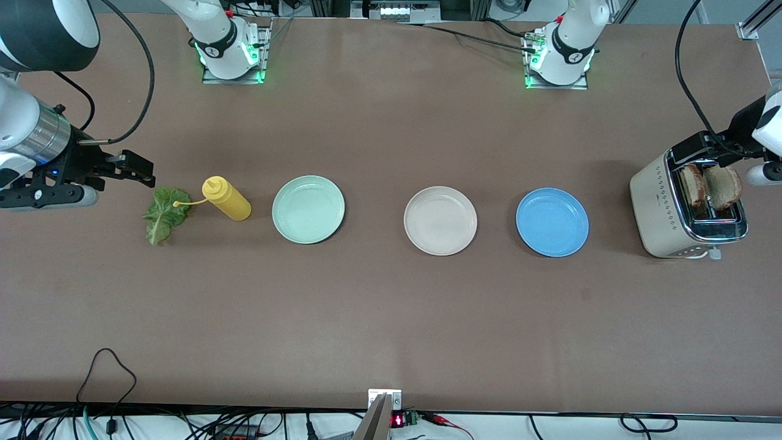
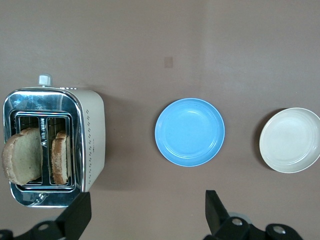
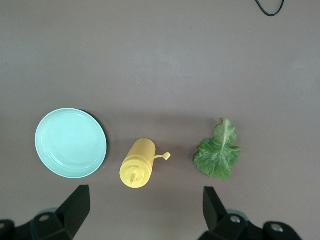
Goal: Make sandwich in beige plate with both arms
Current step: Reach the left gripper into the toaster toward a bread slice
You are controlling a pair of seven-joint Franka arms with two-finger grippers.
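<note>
The beige plate [image 1: 440, 220] sits bare at the middle of the front view, a little right of centre, on the brown table [image 1: 391, 318]. In the left wrist view it shows at the right edge of the frame [image 2: 290, 140]. A blue plate [image 1: 551, 221] lies beside it toward the left arm's end of the table, a mint-green plate [image 1: 308, 209] beside it toward the right arm's end; all three plates are apart from one another in a row.

Two bread slices [image 1: 712, 186] stand upright in the slots of a cream toaster [image 1: 657, 214] at the right edge of the front view, sticking out above its chrome top. In the left wrist view they show at the left of the frame [image 2: 37, 157].

The lettuce leaf [image 1: 162, 215] lies flat on the table in the left part of the front view. A yellow squeeze bottle [image 1: 227, 198] stands upright just beside it, its small nozzle cap sticking out toward the leaf.

The left gripper [image 2: 147, 215] hangs over the table by the toaster, fingers spread wide, holding and touching nothing. The right gripper [image 3: 145, 212] hangs over the table near the lettuce and bottle, its fingers likewise wide apart and empty.
</note>
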